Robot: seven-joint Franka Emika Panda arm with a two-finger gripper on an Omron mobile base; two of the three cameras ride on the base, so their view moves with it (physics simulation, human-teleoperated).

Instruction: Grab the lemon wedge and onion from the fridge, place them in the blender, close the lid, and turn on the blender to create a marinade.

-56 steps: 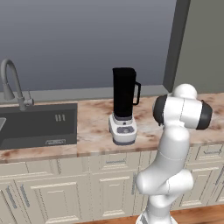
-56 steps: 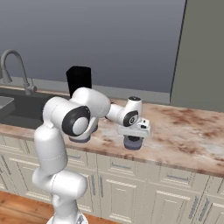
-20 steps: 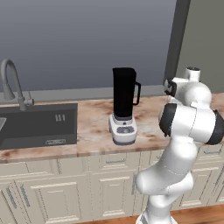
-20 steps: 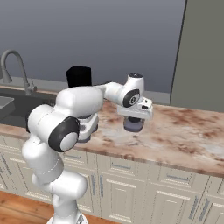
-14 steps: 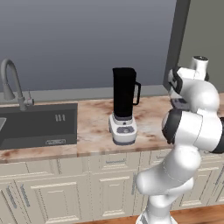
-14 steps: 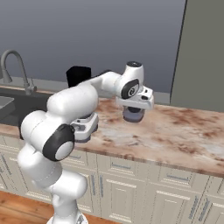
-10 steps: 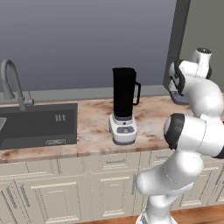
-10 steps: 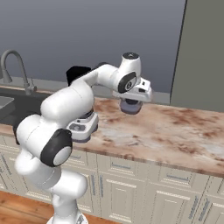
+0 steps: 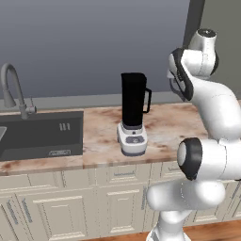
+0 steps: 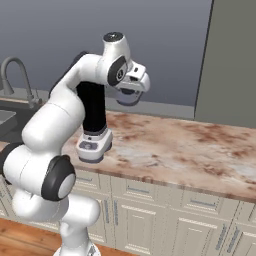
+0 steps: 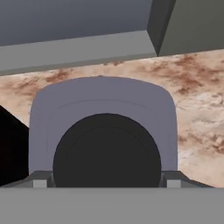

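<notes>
A: Gripper?

B: The white arm's two-finger gripper [image 10: 128, 94] is raised above the brown-veined marble counter [image 10: 190, 150], to the right of the jug's top in the right base view. It is clamped on the small dark grey rounded lid [image 10: 128, 100], which hangs under the hand, off the counter.

A: Fingers visible?

B: Barely. In the hand view the lid [image 11: 105, 118] sits right in front of the camera, a grey dome with a black round centre, and just the grey finger tips [image 11: 40, 183] flank it at the bottom.

A: Blender?

B: The tall black jug with side handle on a squat white base, the blender [image 9: 134, 113], stands upright on the counter [image 9: 174, 127] right of the dark sink [image 9: 40, 134]. Nothing sits on the jug's top. In the right base view the blender [image 10: 94, 122] is partly behind the arm. The black edge at the hand view's left is the jug [image 11: 9, 148].

A: Fridge?

B: Not in view; a plain grey-green wall [image 10: 231, 60] is behind the counter's right end. The wall is also at the top right in the hand view [image 11: 192, 26].

A: Other stuff?

B: A curved grey faucet [image 9: 12, 89] behind the sink, cream cabinet fronts [image 9: 70, 202] below.
</notes>
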